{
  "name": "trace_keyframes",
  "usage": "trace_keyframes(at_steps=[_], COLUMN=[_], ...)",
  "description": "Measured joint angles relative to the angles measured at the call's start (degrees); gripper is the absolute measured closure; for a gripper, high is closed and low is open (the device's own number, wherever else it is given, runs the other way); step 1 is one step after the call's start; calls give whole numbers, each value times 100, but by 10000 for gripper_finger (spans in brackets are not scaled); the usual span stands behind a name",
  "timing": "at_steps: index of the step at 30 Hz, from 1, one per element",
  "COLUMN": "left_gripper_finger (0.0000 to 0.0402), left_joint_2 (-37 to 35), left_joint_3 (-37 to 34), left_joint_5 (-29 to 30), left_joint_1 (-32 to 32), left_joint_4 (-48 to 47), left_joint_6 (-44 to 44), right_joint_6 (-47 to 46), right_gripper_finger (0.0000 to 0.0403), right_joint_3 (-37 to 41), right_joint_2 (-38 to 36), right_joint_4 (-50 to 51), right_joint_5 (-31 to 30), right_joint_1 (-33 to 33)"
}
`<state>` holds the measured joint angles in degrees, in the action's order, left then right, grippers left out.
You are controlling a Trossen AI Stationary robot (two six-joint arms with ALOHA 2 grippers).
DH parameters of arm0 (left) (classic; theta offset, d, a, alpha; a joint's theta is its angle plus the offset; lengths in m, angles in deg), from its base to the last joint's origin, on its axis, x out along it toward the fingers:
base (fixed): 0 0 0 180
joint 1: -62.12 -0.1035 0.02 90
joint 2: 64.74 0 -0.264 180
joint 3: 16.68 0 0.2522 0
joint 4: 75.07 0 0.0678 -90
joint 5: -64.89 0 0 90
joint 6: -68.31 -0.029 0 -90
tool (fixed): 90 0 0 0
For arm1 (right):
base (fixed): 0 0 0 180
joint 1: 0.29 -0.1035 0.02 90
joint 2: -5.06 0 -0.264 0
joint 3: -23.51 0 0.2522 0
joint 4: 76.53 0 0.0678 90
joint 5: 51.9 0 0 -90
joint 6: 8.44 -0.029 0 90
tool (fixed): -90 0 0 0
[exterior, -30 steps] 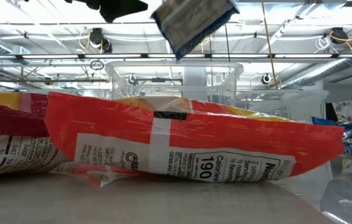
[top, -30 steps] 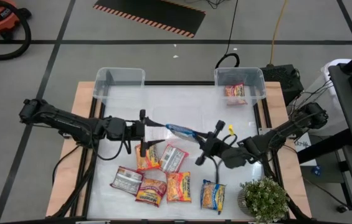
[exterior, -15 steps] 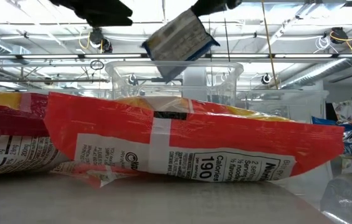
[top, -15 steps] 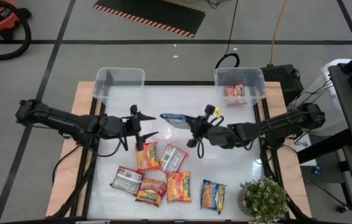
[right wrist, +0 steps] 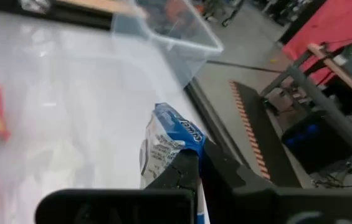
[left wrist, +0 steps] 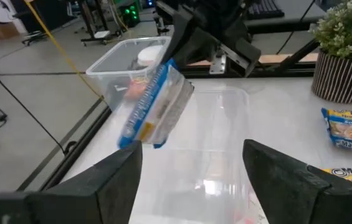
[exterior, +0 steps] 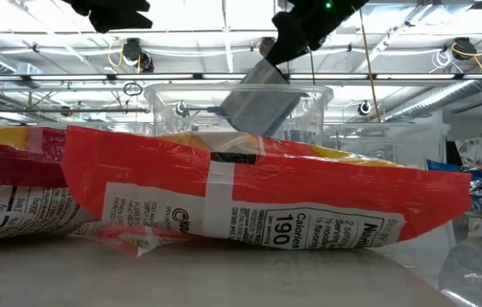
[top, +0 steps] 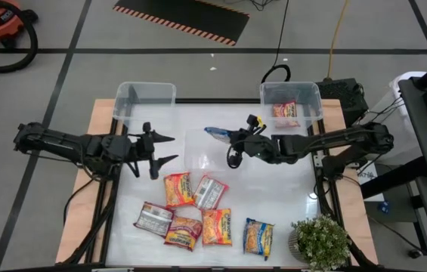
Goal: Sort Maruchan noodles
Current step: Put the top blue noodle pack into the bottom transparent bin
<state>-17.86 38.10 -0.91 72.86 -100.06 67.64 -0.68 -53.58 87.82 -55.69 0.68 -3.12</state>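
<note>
Glossy white table [top: 289, 196]; right hand [top: 232, 137] clenches crinkly blue packet [top: 216, 134]; left hand [top: 160, 149] released.

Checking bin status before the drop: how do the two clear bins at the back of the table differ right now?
The right bin holds one red-pink noodle packet; the left bin looks empty. The right gripper, jaws shut on a blue packet, is between the two, nearer the right bin; the left gripper, jaws open, is below the left bin. Both are clear plastic, alike in size, at the table's far edge.
</note>
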Motion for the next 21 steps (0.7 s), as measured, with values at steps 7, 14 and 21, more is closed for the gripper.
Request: trace_keyframes(at_steps=[7, 14, 21], left_gripper_finger=[119, 119, 119], left_joint_2=[44, 39, 41], left_joint_3=[0, 0, 0], left_joint_5=[-16, -17, -22], left_joint_1=[6, 26, 26], left_joint_4=[-77, -71, -75], left_joint_6=[79, 92, 95], right_joint_6=[-152, -172, -192], right_gripper_finger=[403, 398, 397], right_joint_3=[86, 231, 422], right_joint_2=[0, 0, 0], right_joint_4=[132, 131, 90], right_joint_5=[413, 449, 469], right_joint_1=[67, 85, 105])
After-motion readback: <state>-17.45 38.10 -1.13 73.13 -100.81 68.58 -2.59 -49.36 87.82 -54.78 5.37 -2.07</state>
